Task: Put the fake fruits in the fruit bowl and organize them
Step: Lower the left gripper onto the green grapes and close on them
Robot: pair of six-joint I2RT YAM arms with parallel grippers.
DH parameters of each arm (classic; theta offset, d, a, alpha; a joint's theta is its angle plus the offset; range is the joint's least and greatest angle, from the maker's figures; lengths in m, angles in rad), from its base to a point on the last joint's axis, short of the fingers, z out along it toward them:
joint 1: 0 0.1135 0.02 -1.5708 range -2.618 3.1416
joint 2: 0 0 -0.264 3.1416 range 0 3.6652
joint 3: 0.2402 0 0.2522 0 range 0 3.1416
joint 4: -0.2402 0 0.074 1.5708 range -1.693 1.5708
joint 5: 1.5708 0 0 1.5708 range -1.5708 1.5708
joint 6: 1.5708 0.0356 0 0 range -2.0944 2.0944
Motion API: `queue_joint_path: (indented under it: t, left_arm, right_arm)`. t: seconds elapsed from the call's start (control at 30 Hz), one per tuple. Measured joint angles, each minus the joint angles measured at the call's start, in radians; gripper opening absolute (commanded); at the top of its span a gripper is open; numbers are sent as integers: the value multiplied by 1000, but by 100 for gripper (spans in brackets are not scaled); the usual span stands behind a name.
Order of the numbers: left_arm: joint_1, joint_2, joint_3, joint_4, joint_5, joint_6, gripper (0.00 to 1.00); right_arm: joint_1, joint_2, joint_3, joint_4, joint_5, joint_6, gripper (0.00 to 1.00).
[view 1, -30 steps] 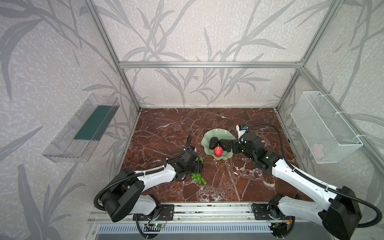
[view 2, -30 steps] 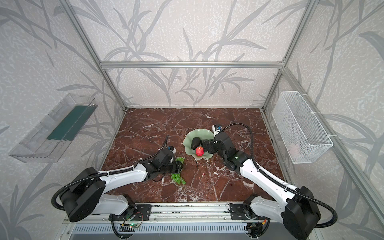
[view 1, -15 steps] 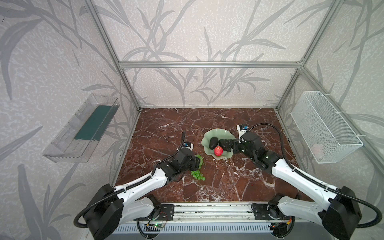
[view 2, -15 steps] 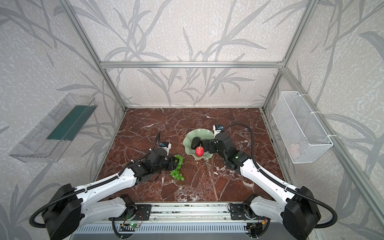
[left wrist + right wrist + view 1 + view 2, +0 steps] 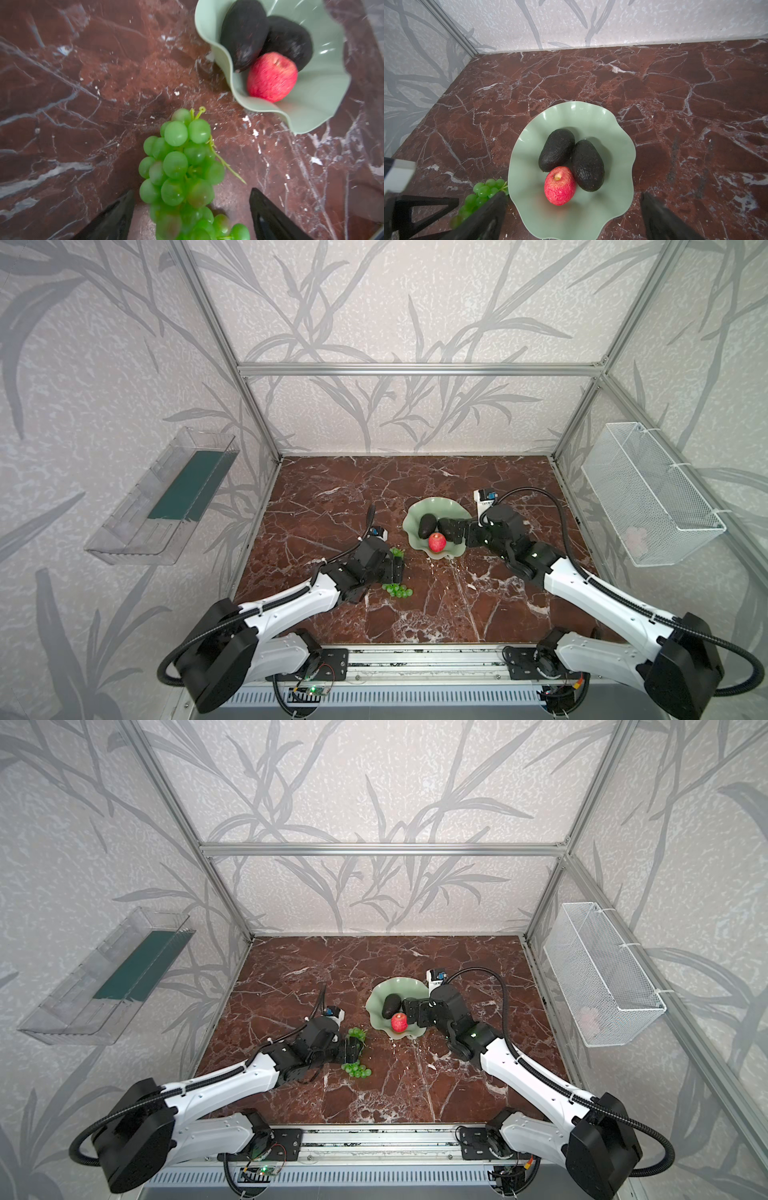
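The pale green fruit bowl (image 5: 440,506) (image 5: 382,990) (image 5: 571,116) (image 5: 311,99) holds two dark avocados (image 5: 556,149) (image 5: 588,166) (image 5: 427,526) and a red apple (image 5: 560,185) (image 5: 436,542) (image 5: 272,76), all touching. The green grapes (image 5: 180,162) (image 5: 398,591) (image 5: 356,1069) lie on the marble left of the bowl. My left gripper (image 5: 192,191) (image 5: 397,568) is open and straddles the bunch, with a gap on one side. Open too, my right gripper (image 5: 573,194) (image 5: 457,535) hovers over the bowl's right edge, holding nothing.
A clear plastic tray (image 5: 166,497) hangs on the left wall and a white wire basket (image 5: 648,493) on the right wall. Aluminium frame posts stand at the floor's back corners. The left arm's wrist block shows beside the grapes in the right wrist view.
My left jaws spread wider; the bunch lies loose on the marble. The left arm's elbow swung outward. The right arm barely moved.
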Motion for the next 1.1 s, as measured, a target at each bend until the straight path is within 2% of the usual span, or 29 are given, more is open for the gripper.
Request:
queue_joint_path:
  t: [0.13,0.37,0.67,0.93,1.1]
  left_arm:
    - [0,89,16,3,8,-6,86]
    - [0,170,63,30,17,-23,70]
    - [0,142,63,34,9,-21,52]
    - [0,77,63,18,-14,-21,41]
    - [0,-7,42,19,-35,-20,39]
  right_arm:
    - [-1,-19,-6,0,0,0,99]
    - [-6,-34,-17,-1,0,0,100]
    - [-19,-34,-17,0,-8,0,99]
    - [-23,-34,-17,1,-16,3,99]
    - [-23,-34,-17,1,-16,5,100]
